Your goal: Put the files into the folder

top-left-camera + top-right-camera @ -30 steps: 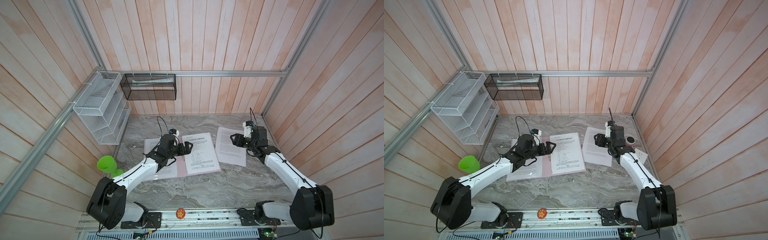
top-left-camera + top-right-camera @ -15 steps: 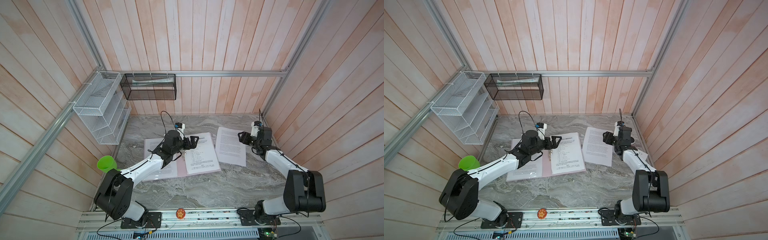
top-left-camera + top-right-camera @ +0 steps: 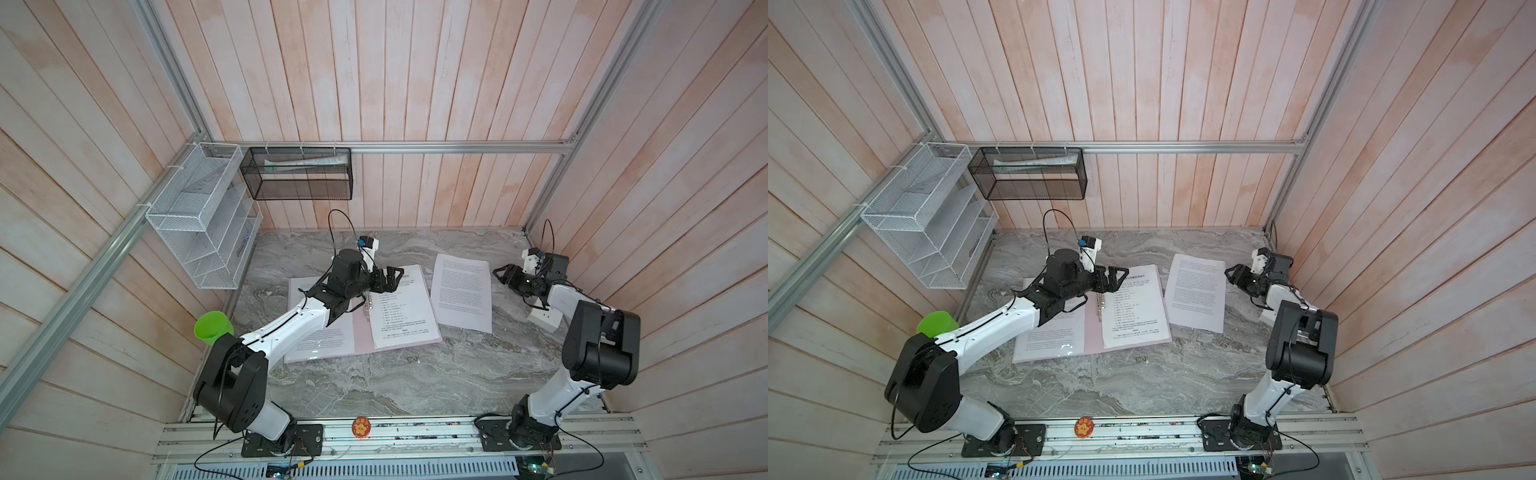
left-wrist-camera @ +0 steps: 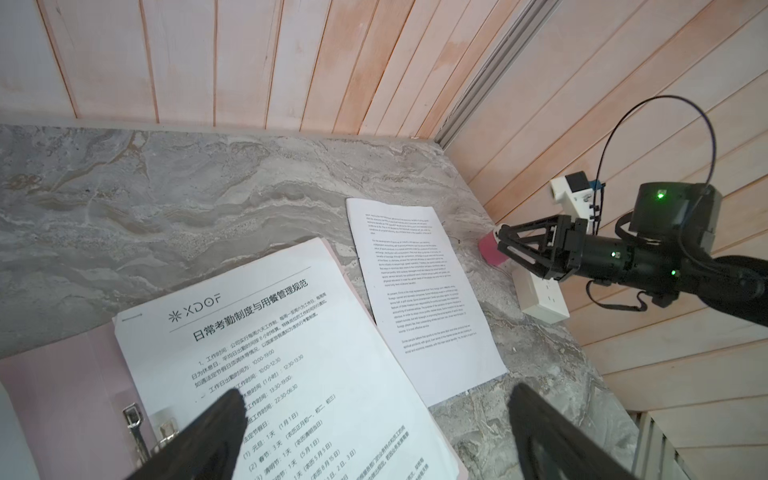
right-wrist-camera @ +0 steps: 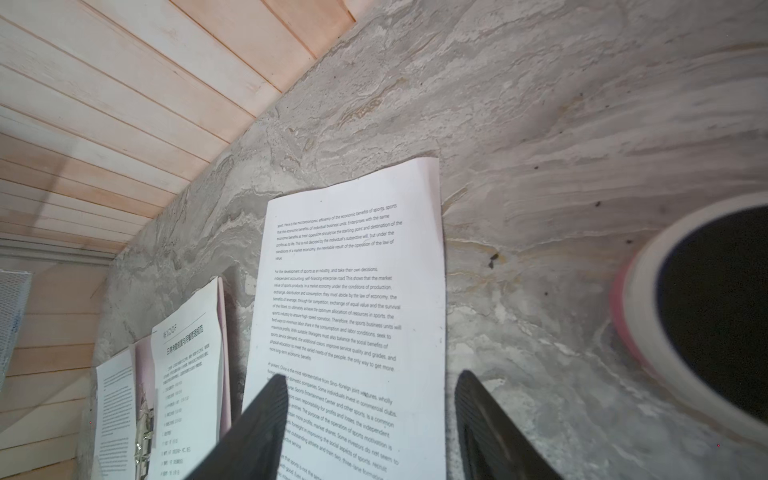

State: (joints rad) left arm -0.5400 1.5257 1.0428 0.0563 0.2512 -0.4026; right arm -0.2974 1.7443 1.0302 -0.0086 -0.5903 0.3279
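folder (image 3: 360,332): open, flat | left gripper (image 3: 397,277): jaws wide apart, empty, over folder's far edge | sheet (image 3: 461,297): loose, just right of folder | right gripper (image 3: 500,272): jaws apart, empty, farther right of folder

Folder (image 4: 62,382), right cover: on the headed sheet (image 4: 266,353) you read "XDOF" above "日常考勤制度与用餐管理规范", then hours such as "10:00-19:00" and "22:30-06:30". On the loose sheet (image 5: 353,299) beside it you read English print: "For the development of sports as an industry"

Open pink folder (image 3: 362,337), loose printed sheet (image 3: 461,297) beside
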